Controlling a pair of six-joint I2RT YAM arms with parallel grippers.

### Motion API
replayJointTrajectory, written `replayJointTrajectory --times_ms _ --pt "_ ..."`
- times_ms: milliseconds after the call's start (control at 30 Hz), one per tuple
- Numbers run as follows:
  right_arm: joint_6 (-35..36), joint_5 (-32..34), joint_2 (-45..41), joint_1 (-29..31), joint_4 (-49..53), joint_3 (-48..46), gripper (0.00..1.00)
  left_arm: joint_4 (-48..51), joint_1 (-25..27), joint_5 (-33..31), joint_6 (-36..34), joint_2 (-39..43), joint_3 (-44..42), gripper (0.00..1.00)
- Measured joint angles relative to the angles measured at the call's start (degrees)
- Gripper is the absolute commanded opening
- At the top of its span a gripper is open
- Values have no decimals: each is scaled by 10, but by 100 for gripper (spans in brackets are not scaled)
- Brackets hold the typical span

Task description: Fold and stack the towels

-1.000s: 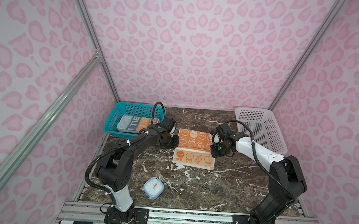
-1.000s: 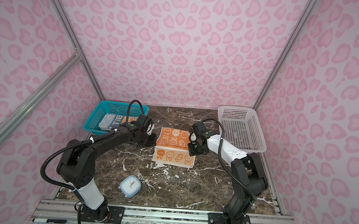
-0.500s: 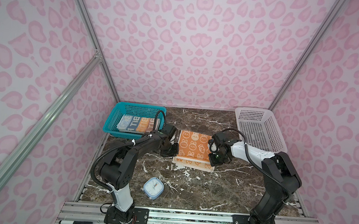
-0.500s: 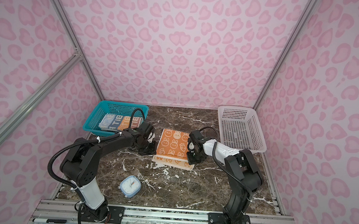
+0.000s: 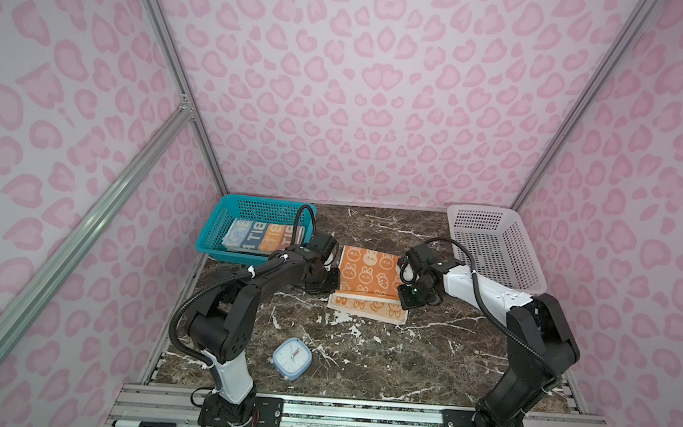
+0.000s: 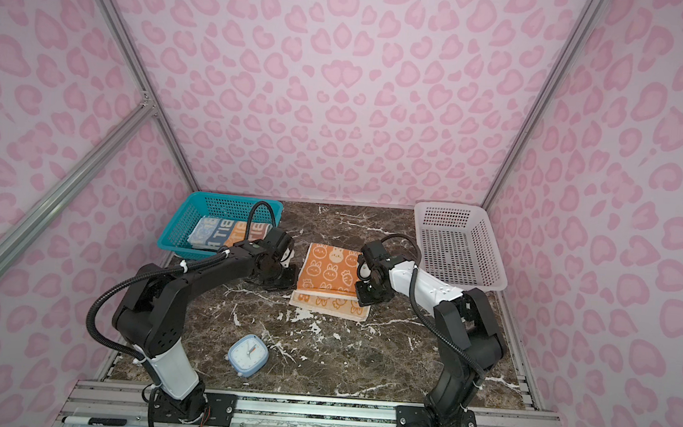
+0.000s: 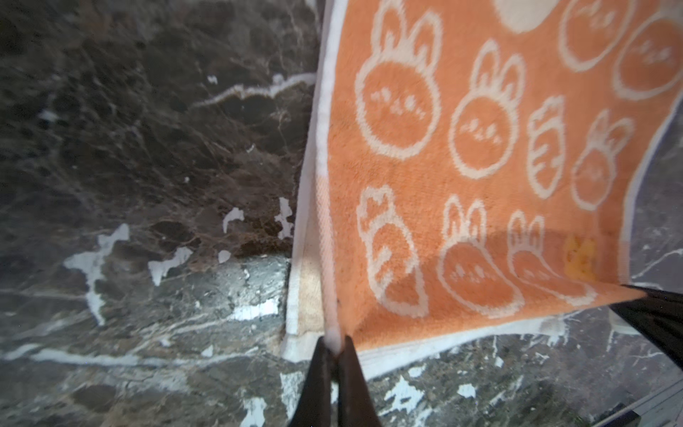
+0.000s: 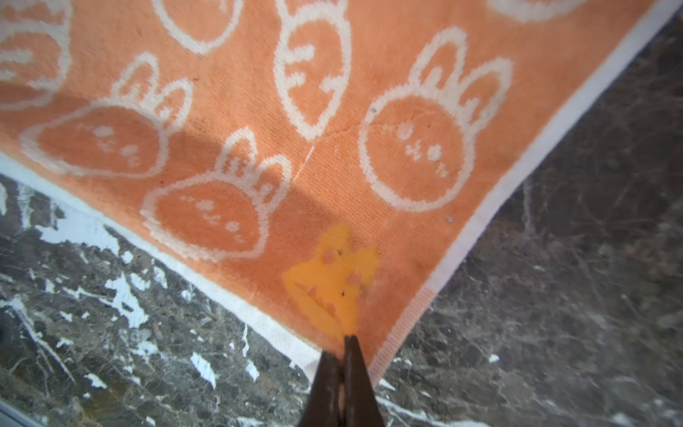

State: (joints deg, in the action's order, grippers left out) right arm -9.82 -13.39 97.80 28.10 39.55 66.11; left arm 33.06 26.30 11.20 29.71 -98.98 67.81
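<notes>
In both top views the orange-and-cream towel (image 5: 368,273) lay on the marble table (image 5: 424,354) a little toward 12 o'clock from its middle, its orange rabbit face doubled over a cream layer, of which a strip showed along the 6 o'clock edge. The left gripper (image 7: 334,341) was pressed together on the upper layer's corner at the towel's 8 o'clock, the cloth pinched between its dark tips. The right gripper (image 8: 343,341) was likewise closed, pinching the corner at 4 o'clock, just by a yellow patch (image 8: 332,284). The striped towel (image 5: 261,237) lay folded inside the teal basket (image 5: 223,213) at the table's 10 o'clock. The white basket (image 5: 496,243) stood at 2 o'clock, and a small blue clock (image 5: 292,353) sat near 7 o'clock, well apart from the cloth.
</notes>
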Motion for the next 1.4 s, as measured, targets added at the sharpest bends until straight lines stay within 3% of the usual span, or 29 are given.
replayJointTrajectory --times_ms 300,967,1300,1400 --pt "2 4 -33 24 10 -35 0 -1 4 4 2 35 -33 3" --pt "-16 4 14 42 -9 -60 0 -23 19 0 6 -22 -57 3" --pt "-16 18 -18 67 6 -68 12 -18 19 -9 2 -24 -52 4" --pt "-18 20 -6 71 6 -75 20 -16 19 -9 1 -27 -50 14"
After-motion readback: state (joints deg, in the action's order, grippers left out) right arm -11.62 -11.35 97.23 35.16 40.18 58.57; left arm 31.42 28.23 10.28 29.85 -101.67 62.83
